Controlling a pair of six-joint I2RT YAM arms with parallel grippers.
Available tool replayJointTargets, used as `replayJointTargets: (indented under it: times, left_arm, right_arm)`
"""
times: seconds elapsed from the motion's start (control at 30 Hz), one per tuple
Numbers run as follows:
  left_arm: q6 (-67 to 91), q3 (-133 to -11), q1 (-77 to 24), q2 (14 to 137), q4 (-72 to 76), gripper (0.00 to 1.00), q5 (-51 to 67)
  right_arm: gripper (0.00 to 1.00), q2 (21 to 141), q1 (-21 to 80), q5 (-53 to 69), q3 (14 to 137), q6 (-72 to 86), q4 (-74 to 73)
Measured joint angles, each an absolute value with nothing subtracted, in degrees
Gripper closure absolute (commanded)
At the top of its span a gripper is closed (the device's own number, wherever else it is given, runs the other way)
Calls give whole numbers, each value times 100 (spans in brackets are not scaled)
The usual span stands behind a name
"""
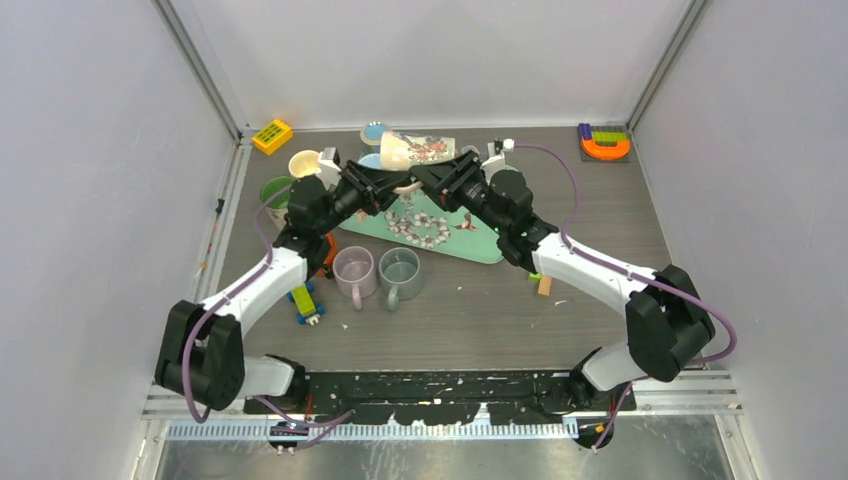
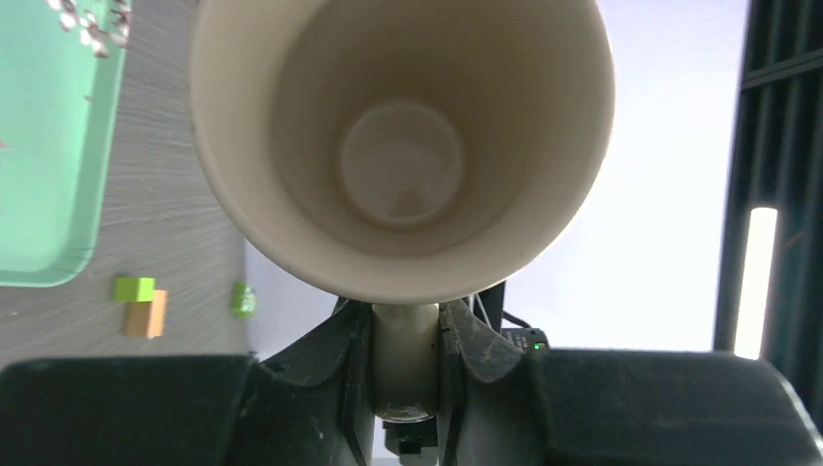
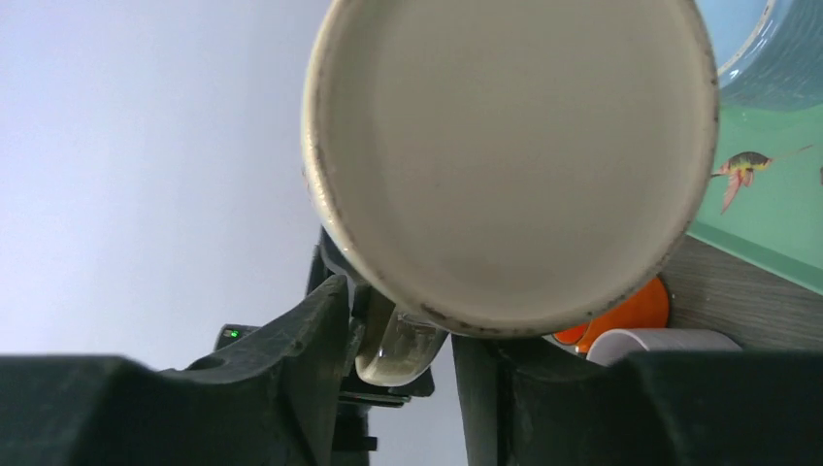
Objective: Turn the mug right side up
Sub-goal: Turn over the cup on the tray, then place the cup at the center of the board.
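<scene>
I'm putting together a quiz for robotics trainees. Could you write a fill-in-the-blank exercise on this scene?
1. The left fingers clamp the mug by its ____.
2. The left wrist view looks into the mug, while the right wrist view shows its ____.
3. The tray on the table is ____ in colour.

Missing words: handle; base; green.

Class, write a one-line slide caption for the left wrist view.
Handle clamped in the left tool, the cream mug shows its open mouth to the camera; green tray at left.
</scene>
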State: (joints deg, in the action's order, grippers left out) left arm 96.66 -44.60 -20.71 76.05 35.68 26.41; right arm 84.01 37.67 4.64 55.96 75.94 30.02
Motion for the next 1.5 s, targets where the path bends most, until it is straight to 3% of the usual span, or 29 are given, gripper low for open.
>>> replayJointTargets:
  times: [0.4,0.83,1.1,1.33,1.5]
  left_arm:
    - [7229,-6289,-2067,7443,113,100,2665]
    - [5524,-7277,-2165,7909,-1551,100,2630]
    - [4451,-7863,-2974,7948,-2460,100,2217]
    - [3767,-7885,-3793,7946,-3050,100,1671]
    - [3433,-7778,-4268,7926,-3245,100,1245]
  right_arm:
    - [22,8001,3780,410,5540,6969,2322]
    - [1,6726,3780,-261,5529,5975,523]
    - [0,5913,3461,-1389,6049,4781,-1315]
    - [0,6154,1588,-740,6366,4646,-2226]
    - [0,6324,1181,-272,6313,4681,-2436]
